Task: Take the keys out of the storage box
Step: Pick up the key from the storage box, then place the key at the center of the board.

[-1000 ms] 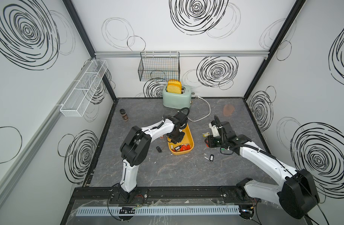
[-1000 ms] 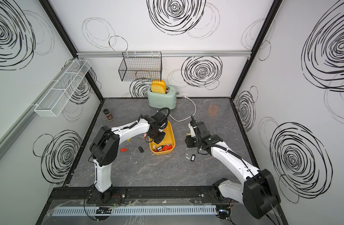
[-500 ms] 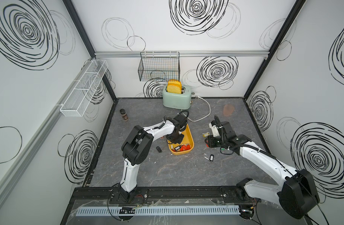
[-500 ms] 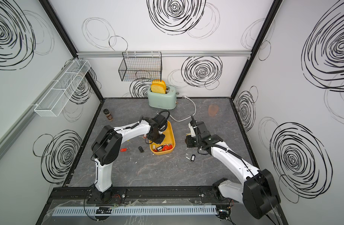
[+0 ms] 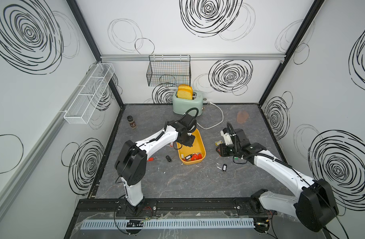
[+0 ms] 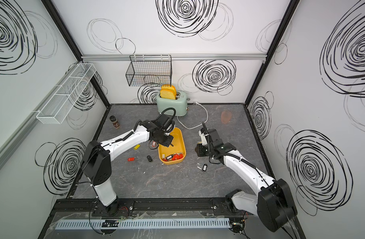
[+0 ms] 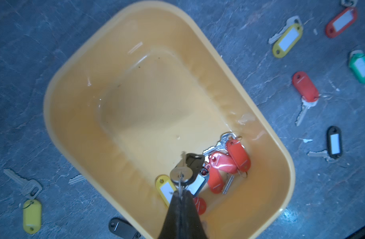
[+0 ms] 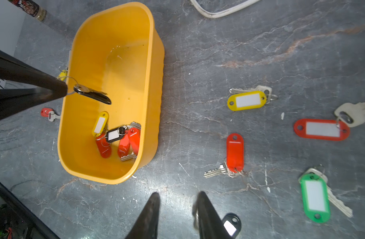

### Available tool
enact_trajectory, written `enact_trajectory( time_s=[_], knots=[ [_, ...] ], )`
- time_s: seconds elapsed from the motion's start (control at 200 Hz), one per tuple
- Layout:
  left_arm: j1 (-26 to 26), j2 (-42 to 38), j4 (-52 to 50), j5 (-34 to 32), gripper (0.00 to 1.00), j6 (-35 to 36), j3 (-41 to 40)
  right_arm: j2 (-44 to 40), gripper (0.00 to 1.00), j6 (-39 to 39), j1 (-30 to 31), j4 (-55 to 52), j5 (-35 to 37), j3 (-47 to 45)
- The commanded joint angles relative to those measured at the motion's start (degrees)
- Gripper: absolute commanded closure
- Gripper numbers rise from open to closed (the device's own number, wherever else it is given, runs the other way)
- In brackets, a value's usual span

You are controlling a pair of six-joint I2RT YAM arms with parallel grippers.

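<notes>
left gripper (image 7: 180, 194) pinched closed on the ring of a black-tagged key (image 8: 92, 94) over the yellow storage box (image 8: 156, 68), other keys (image 8: 117, 137) heaped at one end, right gripper (image 8: 177, 196) jaws apart, empty, one finger half hiding a black tag (image 8: 231, 224)

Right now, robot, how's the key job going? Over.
Left hand shut on black key, above box. Right hand open, empty. More keys in box. Nothing in the way.
</notes>
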Motion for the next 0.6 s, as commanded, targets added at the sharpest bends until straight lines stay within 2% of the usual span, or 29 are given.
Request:
enact_trajectory(
  time_s=[0.0,0.275,0.595],
  knots=[
    [1.2,-3.9,-0.4,-0.7,1.0,-1.7,-1.5,0.2,0.65,-1.5,1.7,2.9,-2.8,1.9],
    [3.5,-14.8,-1.7,-2.7,1.0,-3.9,-7.8,2.4,0.65,-3.5,6.8,6.0,-5.1,4.1],
    [6.7,-27.3,-5.7,-7.3,1.0,-9.6,-20.3,5.7,0.65,-3.7,7.7,6.9,-5.2,5.5]
  ],
)
